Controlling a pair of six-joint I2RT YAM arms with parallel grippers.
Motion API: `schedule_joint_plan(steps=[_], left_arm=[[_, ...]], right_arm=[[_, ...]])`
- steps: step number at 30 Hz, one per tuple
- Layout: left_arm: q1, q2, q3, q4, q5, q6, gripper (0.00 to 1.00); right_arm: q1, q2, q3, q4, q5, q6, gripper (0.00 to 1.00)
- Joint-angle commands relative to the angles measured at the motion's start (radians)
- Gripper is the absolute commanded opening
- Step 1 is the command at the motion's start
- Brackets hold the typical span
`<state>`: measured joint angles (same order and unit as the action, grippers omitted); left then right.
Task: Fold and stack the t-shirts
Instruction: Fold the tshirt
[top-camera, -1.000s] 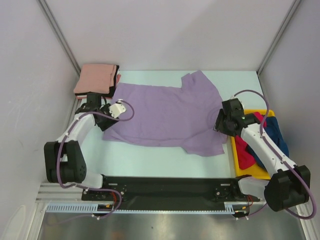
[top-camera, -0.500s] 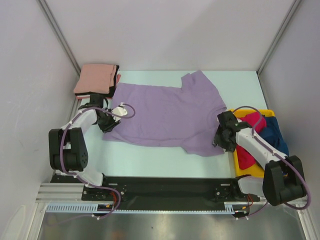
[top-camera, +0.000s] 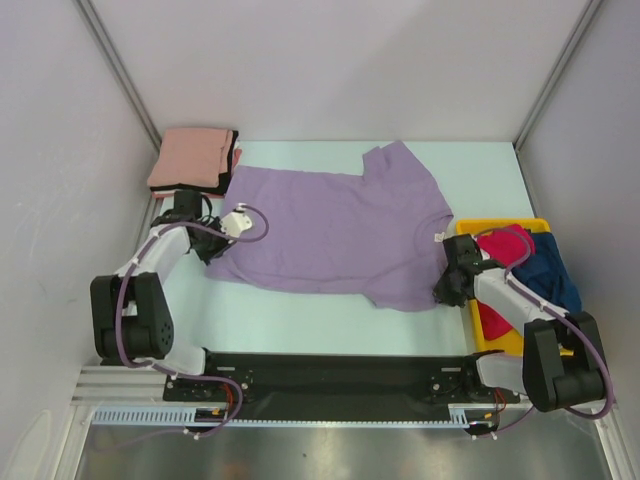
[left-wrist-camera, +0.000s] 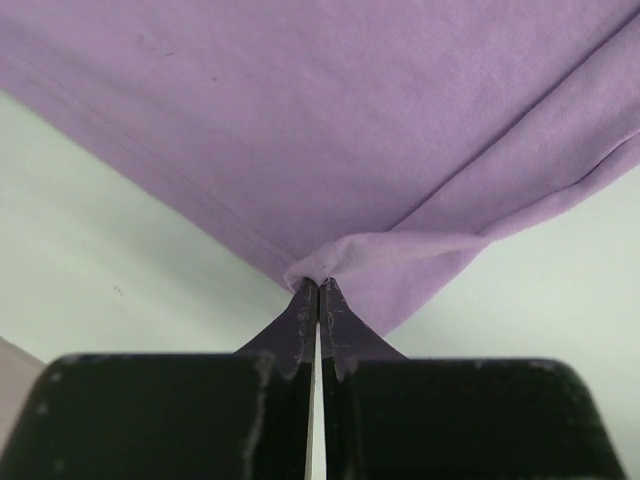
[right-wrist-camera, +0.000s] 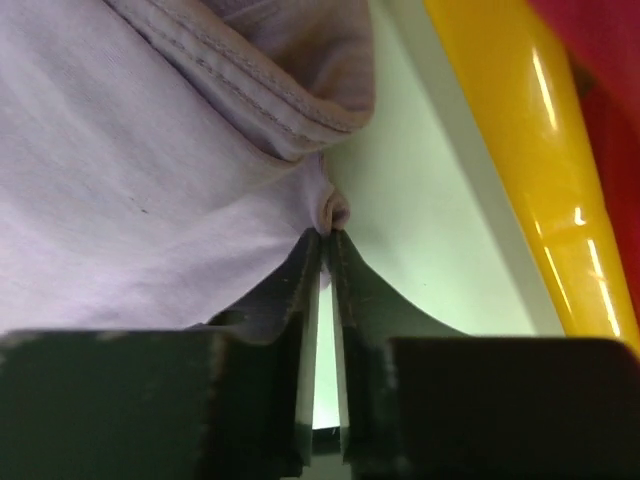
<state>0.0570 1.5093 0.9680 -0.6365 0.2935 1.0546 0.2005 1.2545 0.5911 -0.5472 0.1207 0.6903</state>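
A lavender t-shirt (top-camera: 330, 235) lies spread flat across the middle of the table. My left gripper (top-camera: 212, 256) is shut on its near left corner; the left wrist view shows that corner of the lavender t-shirt (left-wrist-camera: 400, 120) bunched at my left gripper (left-wrist-camera: 319, 283). My right gripper (top-camera: 445, 290) is shut on the near right corner, and in the right wrist view a small fold of the lavender t-shirt (right-wrist-camera: 150, 170) is pinched at the tips of my right gripper (right-wrist-camera: 327, 233). A folded salmon pink t-shirt (top-camera: 188, 158) lies on a dark one at the back left.
A yellow bin (top-camera: 478, 318) at the right edge holds red (top-camera: 503, 247) and dark blue (top-camera: 548, 270) shirts; the yellow bin's rim (right-wrist-camera: 520, 130) runs close beside my right gripper. White walls enclose the table on three sides.
Both grippers have closed on the lavender shirt's near corners. The right arm came down and toward the near right corner; the left gripper shifted slightly at the left corner.
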Motion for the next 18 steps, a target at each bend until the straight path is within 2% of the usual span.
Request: schedule_joint_plan(steps=[1,2,7,11,18], left_arm=[[0.030,-0.064,-0.003,0.014,0.055,-0.033,0.00],[0.036,-0.073,-0.003,0.014,0.061,-0.045,0.00],[0.069,-0.103,0.009,0.055,0.062,-0.119,0.00],[0.078,-0.093,0.041,0.107,0.042,-0.226,0.00],[0.079,-0.017,0.133,0.170,0.044,-0.347,0.00]], right_arm=[[-0.018,-0.013,-0.037,0.049,0.000,0.020,0.06],[-0.022,-0.033,-0.034,0.044,0.005,0.017,0.00],[-0.042,-0.113,0.028,-0.031,0.014,-0.006,0.00],[-0.042,-0.150,0.186,-0.079,0.022,-0.057,0.00],[-0.085,0.015,0.418,-0.017,0.011,-0.175,0.00]])
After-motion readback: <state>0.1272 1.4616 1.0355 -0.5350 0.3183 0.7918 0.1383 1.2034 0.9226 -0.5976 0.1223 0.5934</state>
